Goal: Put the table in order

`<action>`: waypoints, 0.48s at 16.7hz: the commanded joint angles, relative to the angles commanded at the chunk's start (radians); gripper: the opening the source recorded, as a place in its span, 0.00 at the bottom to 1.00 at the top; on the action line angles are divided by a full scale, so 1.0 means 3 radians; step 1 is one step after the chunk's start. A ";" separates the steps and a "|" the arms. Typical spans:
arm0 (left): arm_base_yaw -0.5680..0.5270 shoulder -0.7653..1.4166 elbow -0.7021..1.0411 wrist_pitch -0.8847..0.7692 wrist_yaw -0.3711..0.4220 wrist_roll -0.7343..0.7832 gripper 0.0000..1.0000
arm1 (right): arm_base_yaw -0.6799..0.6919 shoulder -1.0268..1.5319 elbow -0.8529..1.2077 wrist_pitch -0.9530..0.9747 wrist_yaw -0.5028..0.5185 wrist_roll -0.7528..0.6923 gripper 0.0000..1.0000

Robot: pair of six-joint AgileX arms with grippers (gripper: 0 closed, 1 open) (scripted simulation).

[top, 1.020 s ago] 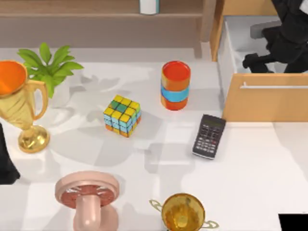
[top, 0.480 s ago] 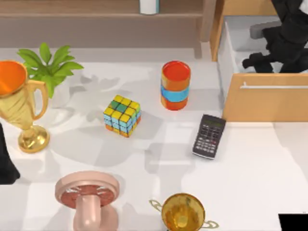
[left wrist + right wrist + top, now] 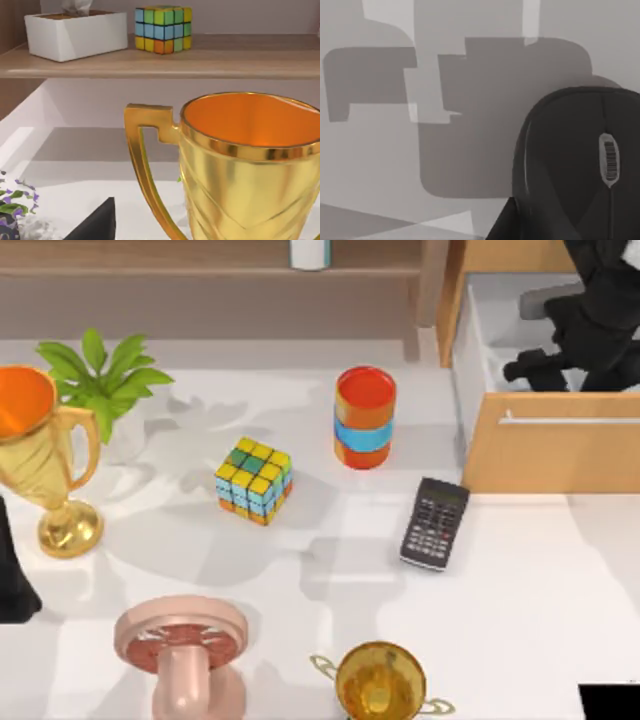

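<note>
Top view: table [image 3: 520,620], lower frame, carries cube [image 3: 253,480], calculator [image 3: 435,523], trophies. Right tool [image 3: 530,368], upper right over drawer [image 3: 480,340], has stayed still since a second ago; grip state cannot be told.
Left wrist view: trophy [image 3: 250,165] close.
Right wrist view: mouse [image 3: 580,165] lies in the drawer, likely just stowed.

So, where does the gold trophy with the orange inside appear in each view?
Top view: the gold trophy stands at the table's left edge, beside the plant.
Left wrist view: it is close up, in front of the shelf.
Right wrist view: this faces a black mouse instead.
Shared landmark: the brown wooden shelf behind the trophy.
</note>
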 joint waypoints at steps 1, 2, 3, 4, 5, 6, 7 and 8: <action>0.0000 0.0000 0.0000 0.0000 0.0000 0.0000 1.00 | 0.0003 -0.0028 0.0009 -0.0002 0.0000 -0.0003 0.00; 0.0000 0.0000 0.0000 0.0000 0.0000 0.0000 1.00 | 0.0008 -0.0081 0.0014 -0.0005 -0.0001 -0.0009 0.00; 0.0000 0.0000 0.0000 0.0000 0.0000 0.0000 1.00 | 0.0015 -0.0153 -0.0003 -0.0008 -0.0002 -0.0015 0.00; 0.0000 0.0000 0.0000 0.0000 0.0000 0.0000 1.00 | 0.0020 -0.0248 -0.0044 -0.0004 -0.0003 -0.0020 0.00; 0.0000 0.0000 0.0000 0.0000 0.0000 0.0000 1.00 | 0.0025 -0.0358 -0.0096 0.0007 -0.0004 -0.0020 0.00; 0.0000 0.0000 0.0000 0.0000 0.0000 0.0000 1.00 | 0.0029 -0.0482 -0.0158 0.0024 -0.0005 -0.0018 0.00; 0.0000 0.0000 0.0000 0.0000 0.0000 0.0000 1.00 | 0.0033 -0.0624 -0.0231 0.0049 -0.0006 -0.0009 0.00; 0.0000 0.0000 0.0000 0.0000 0.0000 0.0000 1.00 | 0.0037 -0.0782 -0.0316 0.0080 -0.0006 0.0005 0.00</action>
